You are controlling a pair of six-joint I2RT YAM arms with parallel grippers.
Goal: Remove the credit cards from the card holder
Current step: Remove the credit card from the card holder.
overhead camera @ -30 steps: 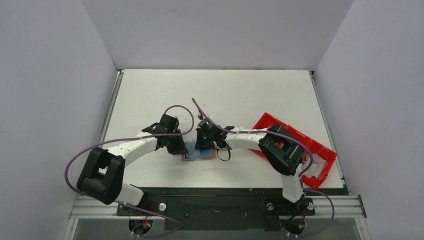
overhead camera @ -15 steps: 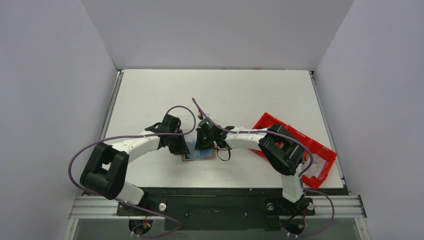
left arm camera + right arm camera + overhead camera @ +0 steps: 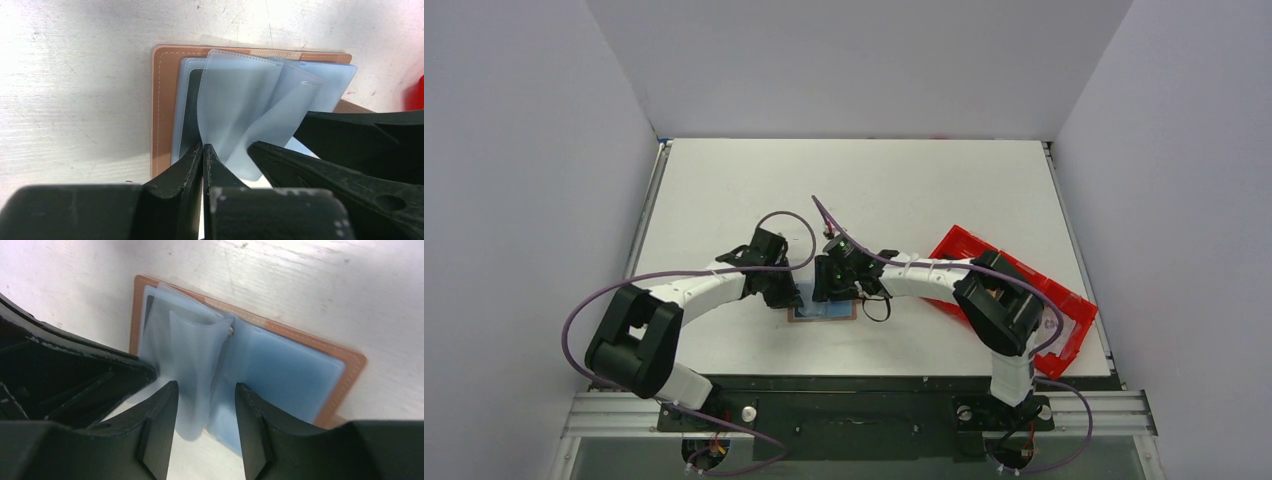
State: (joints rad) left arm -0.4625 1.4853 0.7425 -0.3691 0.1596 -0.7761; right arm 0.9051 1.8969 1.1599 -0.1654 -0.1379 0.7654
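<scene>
The card holder (image 3: 822, 310) lies open near the tabletop's (image 3: 874, 180) middle, beneath the left pincer (image 3: 202, 148), closed at its sleeves (image 3: 240, 95), and the right pincer (image 3: 206, 388), open astride one.

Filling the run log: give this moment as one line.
card holder open on table | left gripper shut at edge of clear sleeves | right gripper open astride raised sleeve

A tan-brown card holder (image 3: 162, 100) with pale stitching and milky light-blue sleeves (image 3: 240, 95); scuffed white table (image 3: 874, 180); bright red tray (image 3: 954, 245); white-and-black arms (image 3: 704, 290) with purple cables (image 3: 570, 322); plain grey walls (image 3: 524, 150).
</scene>
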